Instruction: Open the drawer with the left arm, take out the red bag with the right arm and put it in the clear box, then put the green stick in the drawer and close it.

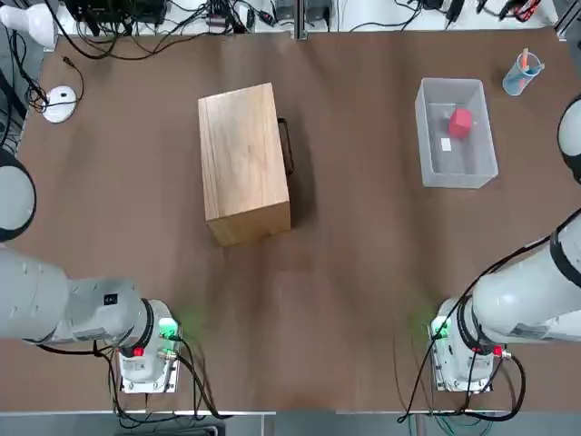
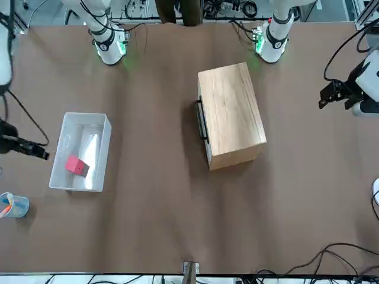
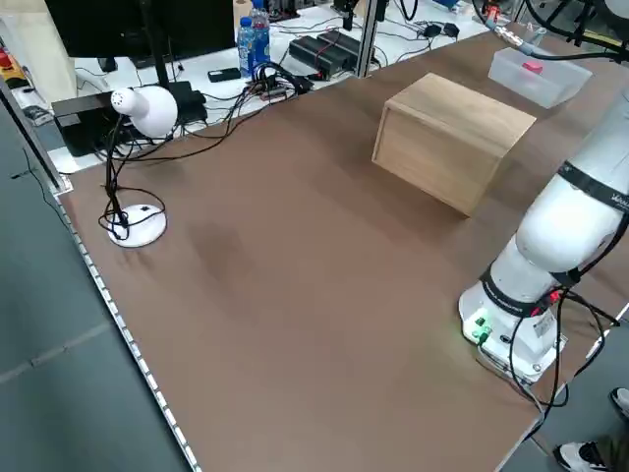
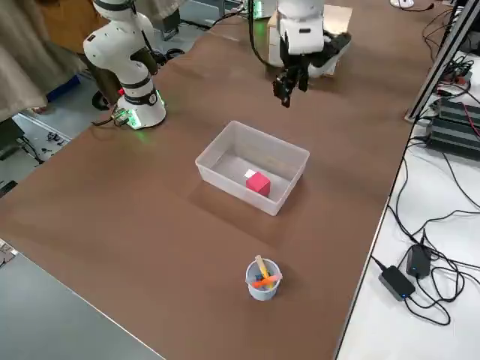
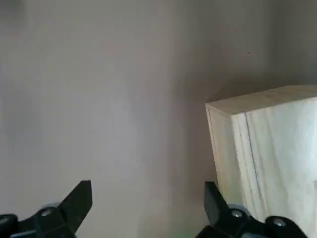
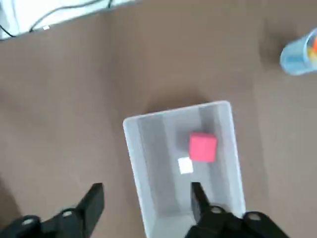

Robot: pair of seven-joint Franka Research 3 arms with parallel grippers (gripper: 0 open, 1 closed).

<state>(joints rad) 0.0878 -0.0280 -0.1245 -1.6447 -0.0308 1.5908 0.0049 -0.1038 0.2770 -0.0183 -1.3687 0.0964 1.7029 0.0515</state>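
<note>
Beyond the left gripper's (image 5: pixel 149 187) open fingers, the cabinet (image 2: pixel 233 115) shows plain wood; the right gripper's (image 6: pixel 148 189) fingers, open, hang by the clear box (image 6: pixel 141 161).

Brown tabletop (image 1: pixel 363 318); grey floor (image 3: pixel 88 393); beyond, a dark screen (image 3: pixel 147 28), seemingly a monitor.

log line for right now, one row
drawer: shut | red bag: in clear box | left gripper: open, near cabinet | right gripper: open
</note>
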